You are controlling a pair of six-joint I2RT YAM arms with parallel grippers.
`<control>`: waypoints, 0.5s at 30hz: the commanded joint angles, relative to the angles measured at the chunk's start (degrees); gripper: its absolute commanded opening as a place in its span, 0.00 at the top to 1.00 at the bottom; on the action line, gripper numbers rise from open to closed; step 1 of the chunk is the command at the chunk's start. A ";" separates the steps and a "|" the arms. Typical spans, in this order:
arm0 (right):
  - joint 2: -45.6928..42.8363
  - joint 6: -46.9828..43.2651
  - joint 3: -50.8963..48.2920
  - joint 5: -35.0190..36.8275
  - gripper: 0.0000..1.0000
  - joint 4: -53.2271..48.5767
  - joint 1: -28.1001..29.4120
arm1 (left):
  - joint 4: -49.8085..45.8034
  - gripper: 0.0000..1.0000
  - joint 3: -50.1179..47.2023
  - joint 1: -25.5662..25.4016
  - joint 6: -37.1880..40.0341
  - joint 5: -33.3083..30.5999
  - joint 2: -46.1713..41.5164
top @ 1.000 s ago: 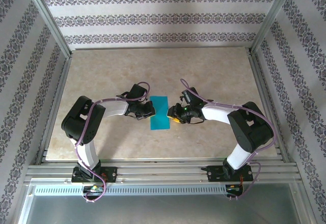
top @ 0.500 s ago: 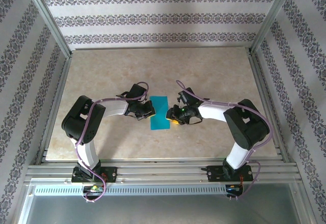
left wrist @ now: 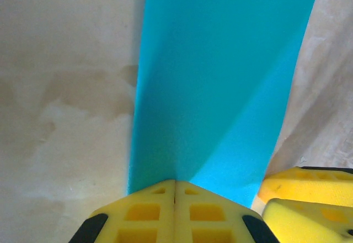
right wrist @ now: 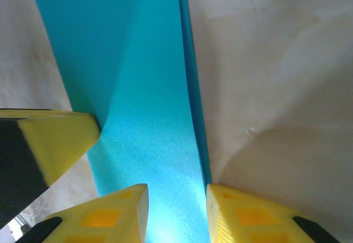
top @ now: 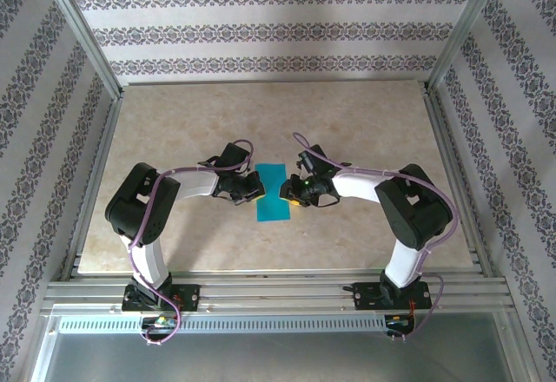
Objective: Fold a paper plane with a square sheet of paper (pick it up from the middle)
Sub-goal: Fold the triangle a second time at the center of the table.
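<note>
The square sheet of paper (top: 272,193) lies at the middle of the table (top: 365,130), between the two arms. It looks like a narrow strip, and the right wrist view shows two layers along one long edge, so it is probably folded in half.

The left gripper (left wrist: 175,186) has its yellow fingers pressed together, their tips meeting one side of the strip. Whether a layer is nipped between them cannot be told. The right gripper (right wrist: 176,190) has its fingers apart, straddling the doubled edge on the opposite side, with the paper running between them.

The paper is likely very light, thin and limp. It will probably slide on the smooth tabletop and crease wherever it is squeezed. The doubled edge looks like the best place to hold it, since both layers are caught at once. A gentle grip seems wise, while the other gripper pins the strip against sliding.
</note>
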 commanded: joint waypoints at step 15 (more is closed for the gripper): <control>0.71 -3.82 2.05 3.30 0.64 -2.63 0.69 | -5.74 0.98 -1.65 0.65 -0.85 -2.97 3.75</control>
